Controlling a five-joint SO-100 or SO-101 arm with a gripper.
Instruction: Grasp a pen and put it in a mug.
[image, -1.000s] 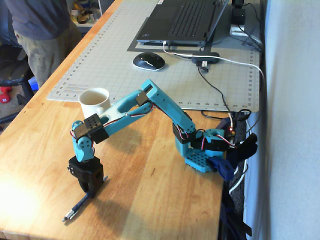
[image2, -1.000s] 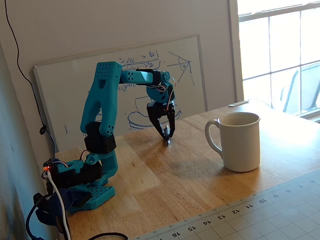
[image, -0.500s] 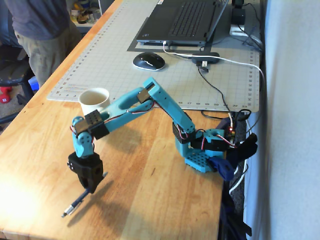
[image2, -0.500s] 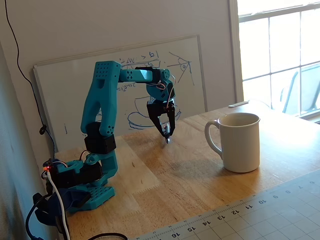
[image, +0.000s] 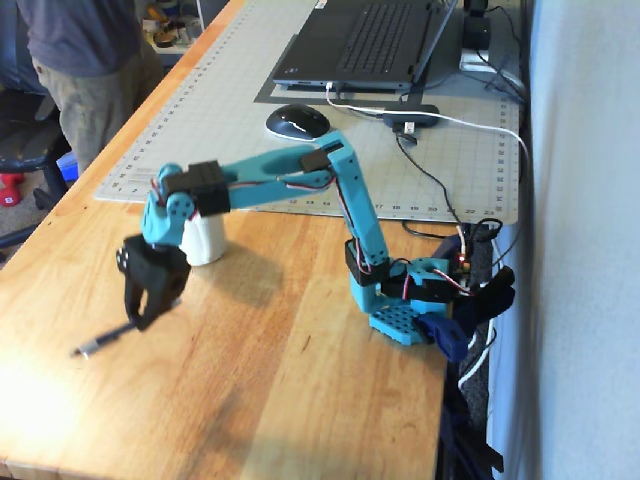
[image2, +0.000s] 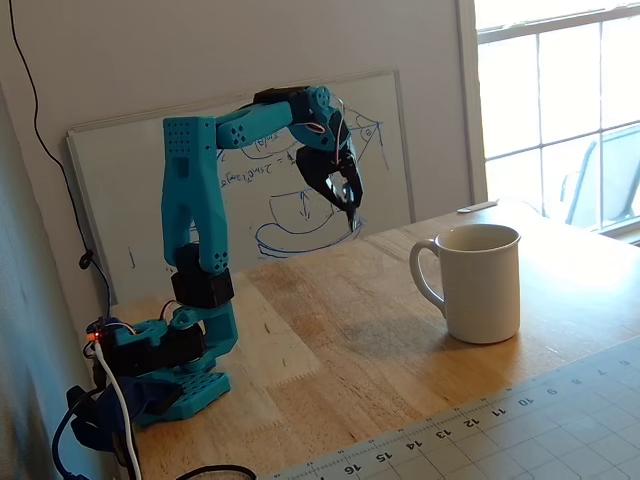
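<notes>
In a fixed view, going left to right, the pen (image: 105, 340) is seen first: a slim dark barrel with a silver tip pointing down-left, slanted, gripped near its middle between the fingers of the end effector (image: 146, 318). Whether its tip touches the desk (image: 280, 390) or hangs just above cannot be told. The end effector is closed narrowly on the pen. Just behind it, partly hidden by the wrist, the mug (image: 205, 243) is found standing upright on the desk.

In the other fixed view, the end effector (image2: 349, 205) is shown raised above the desk (image2: 340, 330), the pen (image2: 351, 218) barely visible as a thin sliver at the fingertips. Further right, the cream-white mug (image2: 482, 285) is seen, its handle turned left and its mouth open and empty.

The pen is judged light, stiff and smooth, so likely to pivot or slip when held near one end; a grip near mid-barrel is steadier. The ceramic mug is judged heavy enough to stay put, though a hard knock could tip it.
</notes>
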